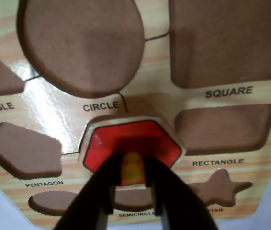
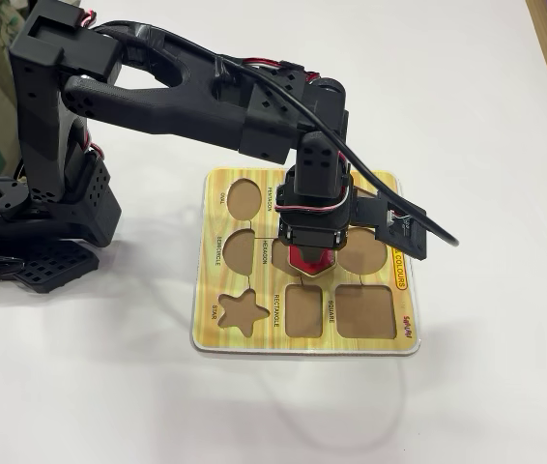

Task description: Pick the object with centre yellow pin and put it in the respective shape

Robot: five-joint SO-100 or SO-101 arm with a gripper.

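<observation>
The black two-finger gripper (image 1: 133, 184) is clamped on the yellow knob (image 1: 132, 168) at the middle of the small flat red hexagonal puzzle piece with a wooden edge (image 1: 131, 143), holding it at the six-sided hexagon cut-out in the middle of the yellow wood-grain shape board (image 2: 302, 340), between the brown pentagon cut-out (image 1: 25, 149) and the brown rectangle cut-out (image 1: 224, 127) in the wrist view, just below the round circle cut-out (image 1: 83, 45). The piece appears tilted or only partly seated: its pale rim stands proud of the board on the upper side. The likely trouble from here is a jam, if the piece's corners are turned slightly off the recess; pressing down could then wedge it or shove the board across the white table (image 2: 486, 116). Letting go early might leave it propped on the edge instead of flat. The knob is small, so it could also slip out of the grip. The recess itself is partly covered by the piece, its label cannot be seen in the wrist view, and in the fixed view the arm's wrist hides part of the piece, leaving about half of the red in sight.
</observation>
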